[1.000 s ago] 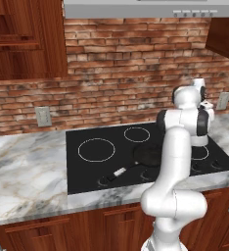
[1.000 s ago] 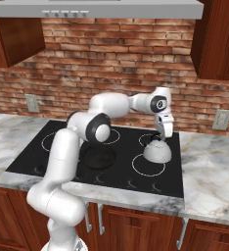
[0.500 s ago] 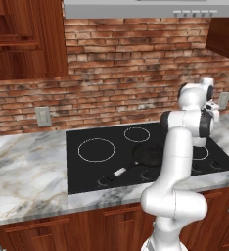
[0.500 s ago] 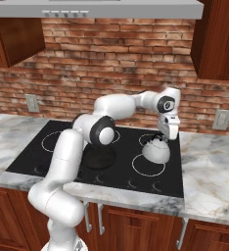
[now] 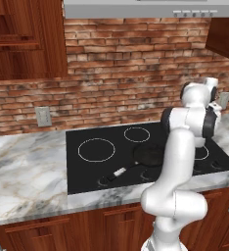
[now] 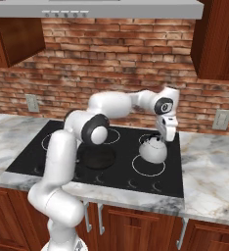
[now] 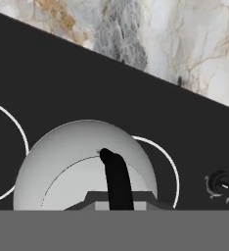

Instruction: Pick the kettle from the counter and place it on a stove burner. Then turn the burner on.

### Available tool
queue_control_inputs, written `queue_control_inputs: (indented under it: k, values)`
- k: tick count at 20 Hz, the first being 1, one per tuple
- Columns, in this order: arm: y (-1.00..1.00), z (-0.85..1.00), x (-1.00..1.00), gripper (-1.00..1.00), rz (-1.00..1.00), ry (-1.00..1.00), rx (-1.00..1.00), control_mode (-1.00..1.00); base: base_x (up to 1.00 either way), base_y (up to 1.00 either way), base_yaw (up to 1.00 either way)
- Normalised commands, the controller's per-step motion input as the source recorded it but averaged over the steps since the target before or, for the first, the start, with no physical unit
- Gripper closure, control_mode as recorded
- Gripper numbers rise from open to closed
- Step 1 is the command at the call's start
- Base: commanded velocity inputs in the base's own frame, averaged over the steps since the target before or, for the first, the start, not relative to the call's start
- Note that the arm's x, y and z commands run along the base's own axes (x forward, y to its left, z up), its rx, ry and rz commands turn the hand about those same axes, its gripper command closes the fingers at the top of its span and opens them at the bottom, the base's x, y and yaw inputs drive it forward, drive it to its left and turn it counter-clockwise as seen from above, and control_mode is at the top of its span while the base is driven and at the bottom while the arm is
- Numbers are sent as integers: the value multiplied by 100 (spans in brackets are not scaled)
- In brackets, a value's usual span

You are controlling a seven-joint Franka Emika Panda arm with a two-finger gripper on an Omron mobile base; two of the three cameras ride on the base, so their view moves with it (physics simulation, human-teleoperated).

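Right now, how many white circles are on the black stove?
4: a big circle at the left, a small circle at the back middle, a front-right circle, and a back-right circle partly behind the kettle. The frying pan may hide another.

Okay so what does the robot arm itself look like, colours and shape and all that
The arm is glossy white, built of rounded tubular segments with dark grey to black discs at the joints. At its wrist sits a round dark cap with a pale ring. The gripper is a boxy white hand. No cables are visible.
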Motion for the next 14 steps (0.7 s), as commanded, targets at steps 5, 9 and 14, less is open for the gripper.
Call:
queue_control_inputs:
  k: [5,9,14]
  values:
    - [26,-11,-42,100,0,-20,-15,-100,0,0,0]
    - [2,0,-1,100,0,0,-2,-100,0,0,0]
    - [4,-3,-9,100,0,0,-8,-100,0,0,0]
